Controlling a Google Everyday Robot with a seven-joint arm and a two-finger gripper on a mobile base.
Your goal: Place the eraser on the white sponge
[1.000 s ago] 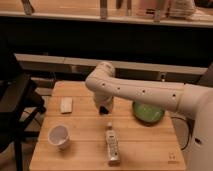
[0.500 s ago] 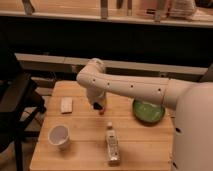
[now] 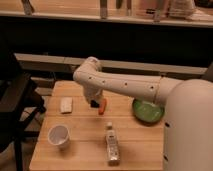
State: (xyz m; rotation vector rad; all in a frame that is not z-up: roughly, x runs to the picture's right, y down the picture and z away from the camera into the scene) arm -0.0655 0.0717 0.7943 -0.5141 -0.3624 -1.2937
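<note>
Camera view, flat off-white white sponge (image 3: 66, 104), gripper (image 3: 93, 103) well above the table near it

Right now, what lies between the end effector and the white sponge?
In the camera view, only bare wooden table separates the end effector from the white sponge; the orange object lies on the end effector's other side.

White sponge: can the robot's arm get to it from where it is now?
Probably yes. The end effector hangs well above the table, close beside the white sponge, and only bare wood lies between them. The cup and the orange thing sit off that path.
</note>
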